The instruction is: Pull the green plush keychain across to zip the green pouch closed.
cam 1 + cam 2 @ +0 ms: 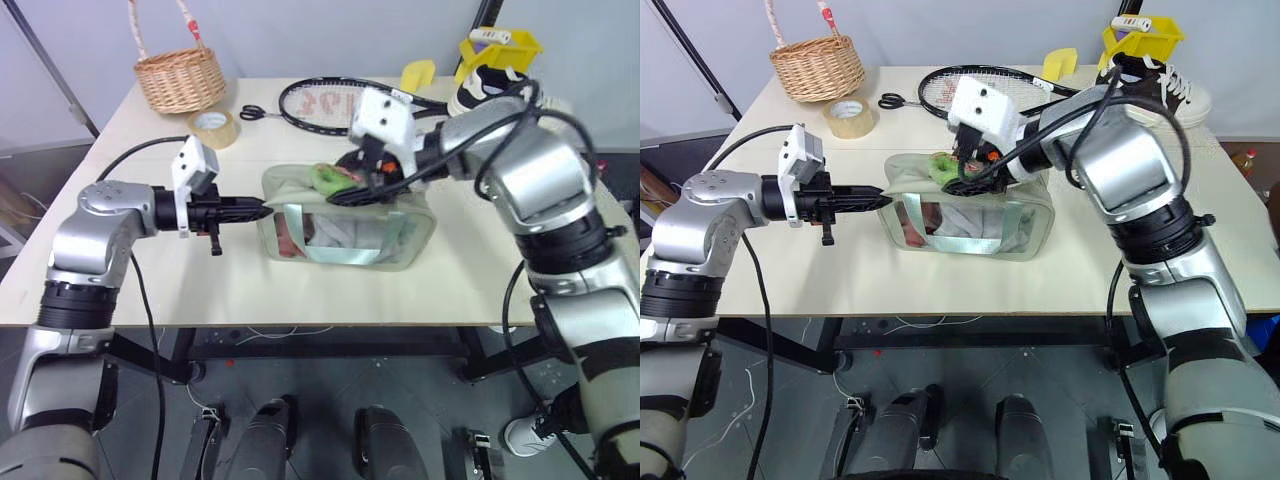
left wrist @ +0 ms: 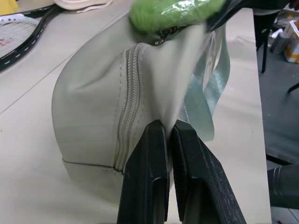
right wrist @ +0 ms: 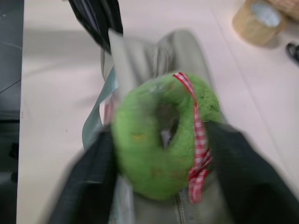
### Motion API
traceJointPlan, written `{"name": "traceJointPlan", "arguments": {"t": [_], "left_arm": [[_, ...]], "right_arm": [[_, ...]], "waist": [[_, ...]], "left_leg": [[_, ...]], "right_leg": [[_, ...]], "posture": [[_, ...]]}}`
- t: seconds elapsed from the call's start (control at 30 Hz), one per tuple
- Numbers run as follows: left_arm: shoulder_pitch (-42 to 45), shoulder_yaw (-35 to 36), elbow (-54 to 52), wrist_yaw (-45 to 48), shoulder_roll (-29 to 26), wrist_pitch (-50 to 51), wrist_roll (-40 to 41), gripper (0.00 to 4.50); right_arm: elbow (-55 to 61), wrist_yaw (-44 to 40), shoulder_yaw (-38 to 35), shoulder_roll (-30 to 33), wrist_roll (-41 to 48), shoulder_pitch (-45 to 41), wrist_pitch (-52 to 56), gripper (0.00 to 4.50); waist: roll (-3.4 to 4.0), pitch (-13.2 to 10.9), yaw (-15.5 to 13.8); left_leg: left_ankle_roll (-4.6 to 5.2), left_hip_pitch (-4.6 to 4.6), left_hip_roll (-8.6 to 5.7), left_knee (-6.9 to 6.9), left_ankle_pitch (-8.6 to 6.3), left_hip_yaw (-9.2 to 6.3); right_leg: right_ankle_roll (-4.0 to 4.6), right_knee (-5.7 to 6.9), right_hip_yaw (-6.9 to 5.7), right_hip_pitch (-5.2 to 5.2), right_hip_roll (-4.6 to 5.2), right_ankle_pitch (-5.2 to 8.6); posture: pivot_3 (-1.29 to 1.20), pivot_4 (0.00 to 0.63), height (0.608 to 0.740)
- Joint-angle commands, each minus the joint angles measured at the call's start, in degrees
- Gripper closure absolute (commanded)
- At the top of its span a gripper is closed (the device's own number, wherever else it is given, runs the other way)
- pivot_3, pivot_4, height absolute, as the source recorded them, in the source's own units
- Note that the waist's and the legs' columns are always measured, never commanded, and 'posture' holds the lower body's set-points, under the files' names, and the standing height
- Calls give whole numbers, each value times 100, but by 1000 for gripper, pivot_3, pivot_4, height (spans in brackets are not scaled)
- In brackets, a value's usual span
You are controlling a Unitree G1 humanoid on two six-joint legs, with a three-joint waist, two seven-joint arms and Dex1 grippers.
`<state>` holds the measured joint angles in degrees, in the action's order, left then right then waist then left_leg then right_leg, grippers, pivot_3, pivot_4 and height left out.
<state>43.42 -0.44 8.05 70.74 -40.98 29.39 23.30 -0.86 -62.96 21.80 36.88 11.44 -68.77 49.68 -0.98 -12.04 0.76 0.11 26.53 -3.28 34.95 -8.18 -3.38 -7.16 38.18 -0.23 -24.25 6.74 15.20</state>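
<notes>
Looking down from our head camera, we see the pouch [image 1: 345, 228] lying mid-table [image 1: 300, 290], its clear window facing us. Our left gripper [image 1: 262, 210] reaches in level from the left and meets the pouch's left end. Our right gripper [image 1: 362, 180] comes down over the pouch top, where the keychain [image 1: 326, 178] sits near the left end. Behind the pouch lie a tape roll [image 1: 214, 128], scissors [image 1: 254, 112] and a racket [image 1: 330, 100]; a basket [image 1: 181, 77] stands at the far left corner, a shoe [image 1: 495, 92] at the far right.

From our left wrist, the two black fingers [image 2: 147, 182] are clenched tight on a fold of the pouch's [image 2: 93, 116] end fabric, just beside the zipper seam. The keychain [image 2: 173, 11] rests on top of the pouch beyond.

From our right wrist, the keychain [image 3: 154, 154] is a fuzzy ring with a red checked ribbon [image 3: 198, 140], sitting between our two fingers [image 3: 84, 186], which flank it on either side. Blur keeps us from telling whether they actually press on it. The left gripper [image 3: 100, 21] pinches the pouch's [image 3: 159, 56] far end.
</notes>
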Motion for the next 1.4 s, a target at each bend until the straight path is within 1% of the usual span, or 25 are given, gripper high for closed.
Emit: {"name": "traceJointPlan", "arguments": {"t": [0.03, 0.07, 0.1, 0.23, 0.33, 0.37, 0.5, 0.6, 0.67, 0.73, 0.83, 0.9, 1.0, 1.07, 1.2, 1.33, 1.37, 1.4], "left_arm": [[-36, 77, -176, 9, -63, 32, 87, 4500], [-42, 84, -180, -5, -70, 40, 81, 4500], [-44, 92, -178, -16, -73, 48, 79, 4500], [-61, 126, -164, -51, -95, 61, 83, 4500], [-73, 153, -137, -70, -132, 58, 107, 4500], [-79, 162, -130, -76, -148, 57, 118, 4500], [-105, 196, -132, -122, -191, 85, 155, 4500], [-155, 264, -167, -179, -223, 161, 233, 4500], [-212, 315, -227, -233, -237, 232, 295, 4500], [-277, 353, -308, -288, -255, 294, 351, 4500], [-316, 422, -398, -391, -283, 380, 449, 4500], [-329, 452, -449, -439, -296, 427, 511, 4500], [-357, 452, -508, -491, -327, 468, 549, 4500], [-374, 443, -568, -519, -342, 502, 597, 4500], [-372, 448, -647, -583, -341, 551, 656, 4500], [-389, 435, -746, -604, -339, 573, 715, 4500], [-389, 434, -764, -615, -335, 582, 726, 4500], [-386, 439, -785, -626, -331, 595, 741, 4500]], "right_arm": [[60, -17, -304, 65, 44, -333, 76, 3886], [70, -39, -343, 91, 81, -342, 121, 4385], [79, -39, -415, 125, 127, -336, 197, 4453], [128, -28, -1020, 427, 505, -251, 814, 4453], [163, 91, -1299, 738, 620, -99, 1184, 4453], [130, 212, -1364, 923, 519, 4, 1179, 4453], [-9, 517, -1549, 1720, 150, 560, 782, 4453], [-373, 978, -1559, 2504, -481, 1211, 231, 4453], [-616, 1354, -1518, 2831, -887, 1644, -148, 4453], [-685, 1617, -1438, 2977, -1150, 2088, -422, 4453], [-293, 1789, -1336, 2876, -1229, 2812, -458, 4453], [-21, 1837, -1316, 2746, -1189, 3070, -389, 4453], [782, 1751, -1184, 2216, -798, 3465, -43, 4453], [1179, 1728, -999, 1907, -721, 3642, 100, 4453], [1306, 1862, -779, 1522, -901, 3756, 209, 4453], [1132, 1844, -1082, 1386, -712, 3464, 457, 4453], [1076, 1808, -1205, 1382, -636, 3361, 561, 3747], [1036, 1750, -1356, 1396, -530, 3252, 670, 3400]], "waist": [[0, 0, 13], [0, 0, 18], [0, 0, 18], [0, 0, -10], [0, 0, -2], [0, 0, 2], [0, 0, -9], [0, 0, -4], [0, 0, 3], [0, 0, 41], [0, 0, 45], [1, -1, 43], [-2, 1, 50], [-3, 2, 47], [-3, 2, 9], [-3, 2, 8], [-3, 2, 9], [-3, 2, 6]], "left_leg": [[0, 0, 0, -1, 0, 0], [0, -1, 1, -1, 0, -1], [0, -1, 2, -2, 0, -1], [0, 0, 1, 0, 0, -1], [0, -1, 1, 0, -1, -2], [1, -1, 2, -1, -1, -2], [1, 0, 1, -1, -2, 2], [2, 1, 1, -5, -2, 9], [3, 0, 1, -8, -3, 11], [3, -1, 4, -10, -3, 15], [3, -2, 8, -15, -3, 15], [4, -2, 8, -14, -2, 15], [5, -4, 10, -9, -2, 12], [5, -6, 14, -9, -2, 9], [5, -4, 11, 0, -2, 7], [4, -7, 10, 9, -3, 5], [4, -7, 10, 9, -3, 5], [4, -6, 10, 9, -3, 5]], "right_leg": [[0, 0, 0, 0, -1, 0], [-1, 1, 0, -1, -2, -1], [-1, 1, 0, -1, -3, -1], [0, 0, 0, 1, -3, -1], [0, -1, 0, 2, -2, -1], [0, -1, 0, 2, -2, -1], [1, -5, 0, 2, 1, -1], [1, -8, 2, -1, 4, -1], [1, -10, 3, -2, 5, -1], [1, -10, 7, -4, 4, -1], [1, -9, 9, -8, 2, -1], [1, -7, 10, -8, 2, -1], [1, -6, 9, -3, -2, -1], [3, -6, 9, -1, -7, -2], [4, -7, 7, 3, -5, -2], [15, -15, 7, 16, -4, 1], [17, -15, 7, 15, -4, 1], [18, -15, 7, 14, -4, 0]], "posture": [[0, 150, 724], [0, 150, 724], [0, 150, 724], [0, 150, 724], [0, 150, 724], [0, 150, 724], [0, 150, 724], [0, 150, 724], [0, 150, 724], [0, 150, 724], [0, 150, 724], [0, 150, 724], [0, 150, 724], [0, 150, 724], [0, 150, 724], [0, 150, 724], [0, 150, 724], [0, 150, 724]]}}
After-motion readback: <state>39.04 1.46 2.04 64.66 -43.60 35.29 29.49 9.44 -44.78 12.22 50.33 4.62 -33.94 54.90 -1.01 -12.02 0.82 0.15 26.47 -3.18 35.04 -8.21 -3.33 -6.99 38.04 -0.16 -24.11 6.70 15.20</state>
